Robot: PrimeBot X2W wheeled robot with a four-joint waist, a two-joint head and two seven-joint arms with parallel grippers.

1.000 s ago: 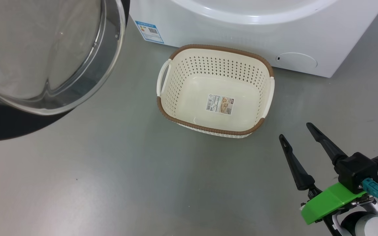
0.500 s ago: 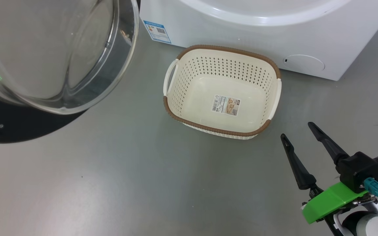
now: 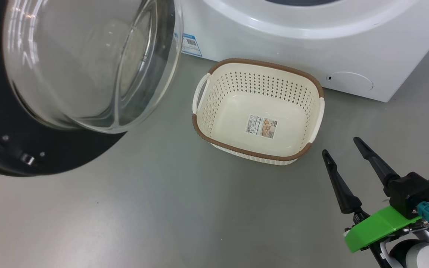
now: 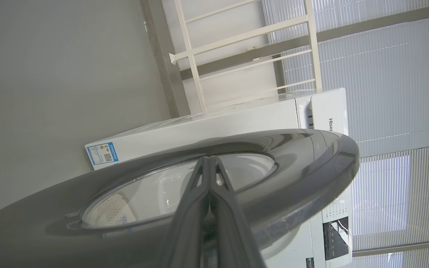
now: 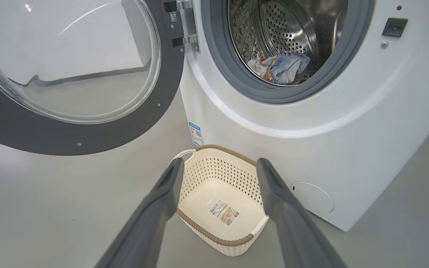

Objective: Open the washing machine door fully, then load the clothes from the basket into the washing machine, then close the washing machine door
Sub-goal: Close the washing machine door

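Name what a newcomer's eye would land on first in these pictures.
The washing machine door stands swung open, its bulging glass window large at the upper left of the head view. In front of the washing machine, the basket sits empty on the grey floor, while the clothes lie inside the steel drum. The right gripper hovers open at the lower right, beside the basket.
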